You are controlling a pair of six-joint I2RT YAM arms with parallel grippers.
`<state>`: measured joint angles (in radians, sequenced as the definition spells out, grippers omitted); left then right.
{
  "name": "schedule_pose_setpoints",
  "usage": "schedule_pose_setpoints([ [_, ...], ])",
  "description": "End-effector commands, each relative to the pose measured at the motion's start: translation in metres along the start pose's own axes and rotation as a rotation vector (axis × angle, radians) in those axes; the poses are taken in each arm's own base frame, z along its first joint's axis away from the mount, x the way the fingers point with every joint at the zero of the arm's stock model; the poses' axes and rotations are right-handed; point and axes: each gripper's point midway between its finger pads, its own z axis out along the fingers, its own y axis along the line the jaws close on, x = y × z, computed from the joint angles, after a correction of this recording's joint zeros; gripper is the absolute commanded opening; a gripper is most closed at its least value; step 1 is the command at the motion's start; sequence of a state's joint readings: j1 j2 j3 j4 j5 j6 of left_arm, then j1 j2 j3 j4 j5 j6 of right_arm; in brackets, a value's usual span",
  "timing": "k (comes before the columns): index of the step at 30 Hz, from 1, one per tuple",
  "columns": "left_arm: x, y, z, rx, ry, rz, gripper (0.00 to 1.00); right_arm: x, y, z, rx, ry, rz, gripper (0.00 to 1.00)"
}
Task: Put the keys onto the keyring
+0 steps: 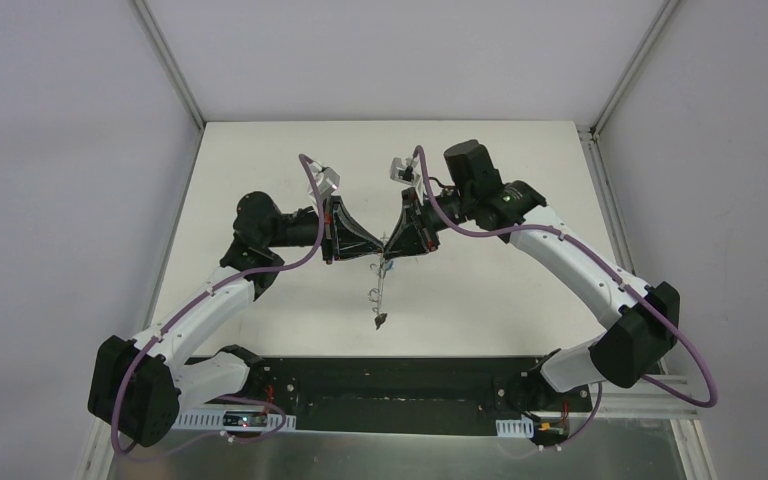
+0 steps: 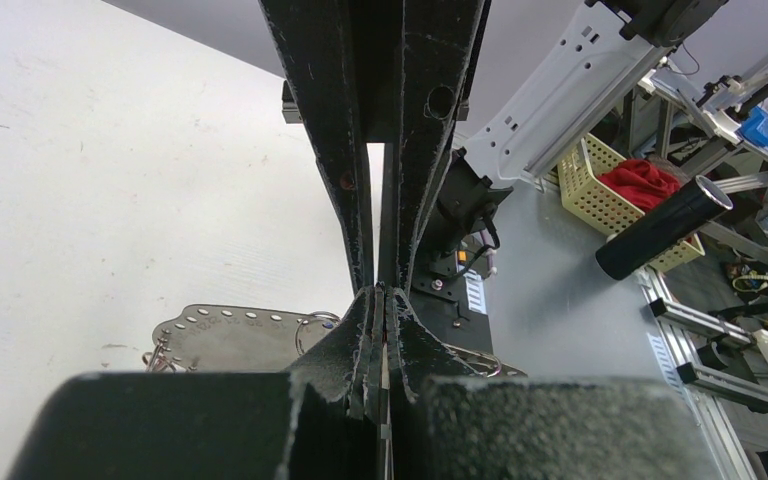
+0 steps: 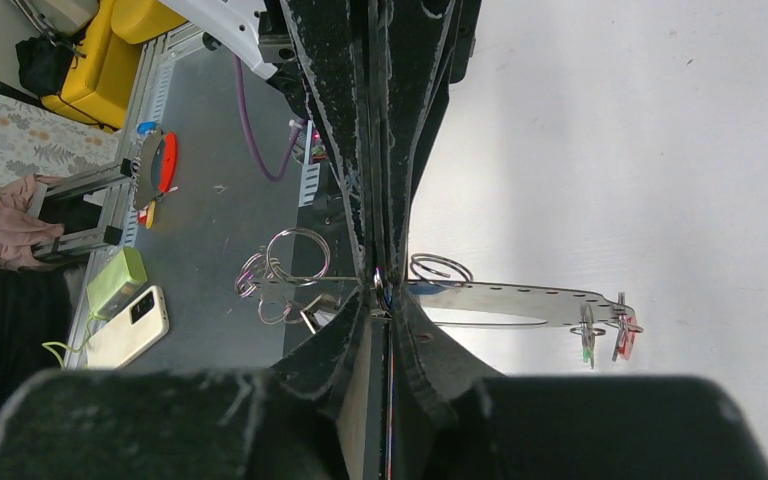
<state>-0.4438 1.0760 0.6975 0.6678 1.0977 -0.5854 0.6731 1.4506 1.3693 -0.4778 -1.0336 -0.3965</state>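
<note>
My left gripper point(image 1: 377, 244) and right gripper point(image 1: 393, 243) meet tip to tip above the middle of the white table, both shut. The keyring point(image 1: 379, 292) hangs below them, a flat grey metal band with a row of holes. In the right wrist view the keyring point(image 3: 520, 298) runs across behind my right gripper point(image 3: 386, 285), with green point(image 3: 588, 346) and red point(image 3: 626, 338) tagged keys dangling at its right end and loose small rings point(image 3: 295, 246) at its left. A bit of blue shows between the right fingertips. In the left wrist view my left gripper point(image 2: 380, 293) pinches at the keyring point(image 2: 228, 335).
The black base plate point(image 1: 390, 385) lies along the table's near edge. Off the table stand a yellow basket point(image 2: 588, 192) with red cloth, a black cylinder point(image 2: 665, 225), a phone point(image 3: 130, 326) and a green box point(image 3: 116, 280).
</note>
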Motion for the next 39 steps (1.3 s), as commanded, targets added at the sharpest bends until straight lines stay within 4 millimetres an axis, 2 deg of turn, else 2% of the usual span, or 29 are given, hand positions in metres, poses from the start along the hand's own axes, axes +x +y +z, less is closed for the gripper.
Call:
schedule_pose_setpoints([
  [1, -0.022, -0.011, 0.001, 0.028, -0.045, 0.092, 0.0, -0.007, 0.011, -0.001, -0.044, -0.016, -0.039, 0.12],
  [4, -0.022, -0.011, 0.001, 0.027, -0.044, 0.092, 0.0, -0.008, 0.012, -0.001, -0.047, -0.018, -0.041, 0.0],
  [8, -0.021, -0.009, 0.0, 0.019, -0.045, 0.097, 0.0, -0.008, 0.013, -0.002, -0.045, -0.018, -0.051, 0.0],
  [13, -0.019, -0.006, -0.003, 0.002, -0.032, 0.124, 0.0, -0.007, 0.005, -0.005, 0.028, 0.001, -0.07, 0.0],
  [15, -0.018, -0.002, -0.003, -0.018, -0.011, 0.123, 0.05, -0.006, 0.0, -0.006, 0.069, 0.016, -0.083, 0.0],
  [17, -0.016, 0.002, -0.004, -0.043, 0.01, 0.128, 0.16, -0.002, -0.003, -0.005, 0.099, 0.039, -0.091, 0.0],
  [20, -0.017, 0.005, -0.004, -0.064, 0.025, 0.122, 0.25, 0.003, -0.006, 0.0, 0.124, 0.072, -0.097, 0.0],
  [25, -0.013, 0.006, -0.006, -0.076, 0.045, 0.125, 0.33, 0.005, -0.009, 0.005, 0.135, 0.097, -0.09, 0.0],
  [34, 0.003, 0.008, -0.009, -0.085, 0.124, 0.163, 0.33, 0.0, -0.008, 0.011, 0.116, 0.098, -0.066, 0.0],
  [39, 0.01, 0.009, -0.009, -0.086, 0.152, 0.165, 0.29, 0.0, -0.008, 0.012, 0.113, 0.101, -0.064, 0.0],
])
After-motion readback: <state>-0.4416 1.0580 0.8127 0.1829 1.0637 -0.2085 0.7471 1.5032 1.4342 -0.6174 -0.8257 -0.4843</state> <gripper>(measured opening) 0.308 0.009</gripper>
